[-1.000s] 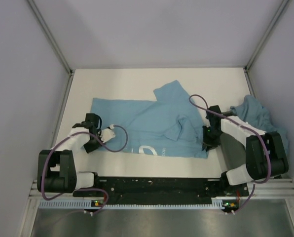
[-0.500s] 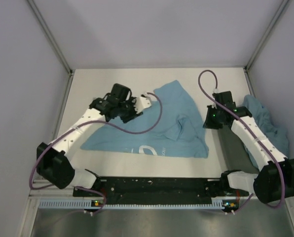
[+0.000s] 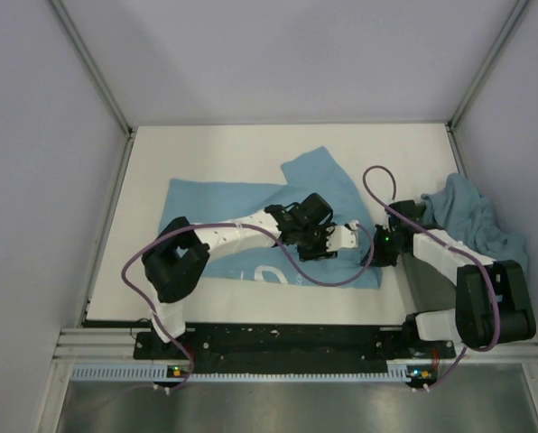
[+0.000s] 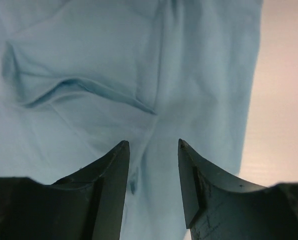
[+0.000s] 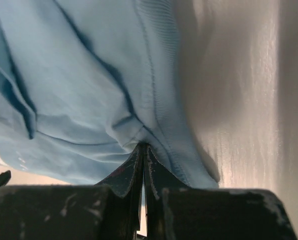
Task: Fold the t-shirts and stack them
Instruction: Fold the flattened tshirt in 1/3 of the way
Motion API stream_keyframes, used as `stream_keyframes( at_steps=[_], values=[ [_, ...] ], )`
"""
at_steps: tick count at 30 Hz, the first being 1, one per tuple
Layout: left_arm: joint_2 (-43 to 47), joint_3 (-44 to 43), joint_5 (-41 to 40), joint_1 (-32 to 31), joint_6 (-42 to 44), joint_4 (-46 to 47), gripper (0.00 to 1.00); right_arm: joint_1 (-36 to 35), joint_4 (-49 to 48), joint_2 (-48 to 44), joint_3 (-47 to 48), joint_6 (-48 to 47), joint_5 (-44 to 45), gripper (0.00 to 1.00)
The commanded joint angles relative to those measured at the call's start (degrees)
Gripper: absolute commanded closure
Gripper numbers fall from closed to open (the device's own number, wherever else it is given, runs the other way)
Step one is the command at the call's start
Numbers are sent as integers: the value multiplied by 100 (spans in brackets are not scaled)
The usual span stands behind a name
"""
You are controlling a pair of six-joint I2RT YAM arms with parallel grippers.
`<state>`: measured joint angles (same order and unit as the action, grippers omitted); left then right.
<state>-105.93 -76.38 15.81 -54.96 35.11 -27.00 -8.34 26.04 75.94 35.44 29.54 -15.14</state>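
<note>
A light blue t-shirt (image 3: 251, 221) with a white logo lies spread on the table. My left gripper (image 3: 353, 238) reaches across to the shirt's right part. In the left wrist view it (image 4: 151, 146) is open just above creased cloth (image 4: 89, 65), holding nothing. My right gripper (image 3: 383, 247) sits at the shirt's right edge. In the right wrist view it (image 5: 143, 147) is shut on the shirt's hemmed edge (image 5: 159, 100). A second light blue t-shirt (image 3: 475, 215) lies crumpled at the right, behind the right arm.
The white table (image 3: 206, 149) is bounded by grey walls with metal rails on the left (image 3: 115, 189) and right (image 3: 459, 153). The arms' base rail (image 3: 287, 338) runs along the near edge. Purple cables (image 3: 251, 230) loop over the shirt.
My left arm has swung from the shirt's far left part across to its right part, near the right gripper. The shirt's left side lies spread flat again. The right gripper has moved only a little.
</note>
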Motion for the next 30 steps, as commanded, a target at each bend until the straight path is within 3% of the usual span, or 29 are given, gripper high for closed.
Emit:
stream_keyframes(
  at_steps=[1,11,14,18,24,30],
  values=[
    [-454,-439,-333,-6,-49,521,52,148,-477,17,-195,52,-95,100],
    [-727,-457,-51,-59,119,370,52,219,-477,-27,-266,-1,-42,100],
    [-850,-474,-447,-59,57,600,76,219,-469,-9,-283,-36,-42,100],
    [-824,-457,-413,-59,83,460,100,271,-460,-9,-336,-80,-24,100],
    [-745,-544,-727,11,-293,511,100,324,-451,-9,-345,-115,19,100],
    [-648,-1010,-763,749,-1471,600,100,386,-451,122,-433,-150,63,100]
  ],
)
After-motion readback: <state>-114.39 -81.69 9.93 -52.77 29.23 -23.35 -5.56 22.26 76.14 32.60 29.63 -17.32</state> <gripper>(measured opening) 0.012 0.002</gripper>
